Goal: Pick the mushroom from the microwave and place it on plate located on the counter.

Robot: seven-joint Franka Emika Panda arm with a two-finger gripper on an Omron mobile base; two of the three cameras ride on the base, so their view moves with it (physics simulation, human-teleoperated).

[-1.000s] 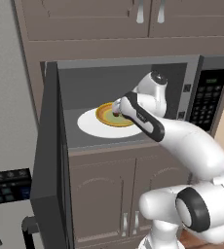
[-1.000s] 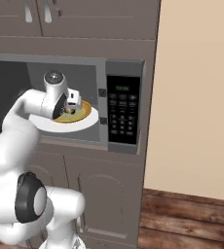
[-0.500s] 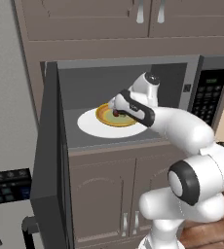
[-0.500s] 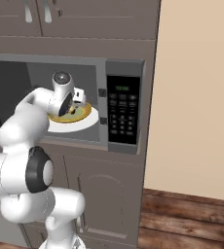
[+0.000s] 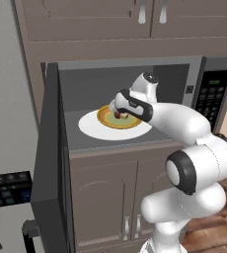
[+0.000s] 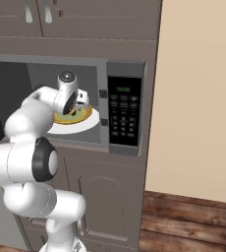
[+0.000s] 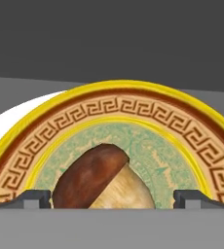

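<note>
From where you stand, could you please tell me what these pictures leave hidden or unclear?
- Mushroom: its stem end is cut off at the bottom of the hand view; in the left base view the wrist covers most of it.
- Pincer: just the two fingertips show, standing clear of the mushroom on each side.
- Yellow-rimmed dish: its right part sits behind the arm in the left base view.
- Turntable disc: the arm hides its left half in the right base view.

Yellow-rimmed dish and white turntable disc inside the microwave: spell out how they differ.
Colour: the yellow-rimmed dish has a yellow edge, an orange-brown key-pattern band and a green centre; the white turntable disc is plain white.
Size: the disc is wider, and shows at the front and sides of the dish.
Place: the dish sits on the disc; the disc lies on the microwave floor.
Load: the dish holds the mushroom.
Both are round and lie flat.
</note>
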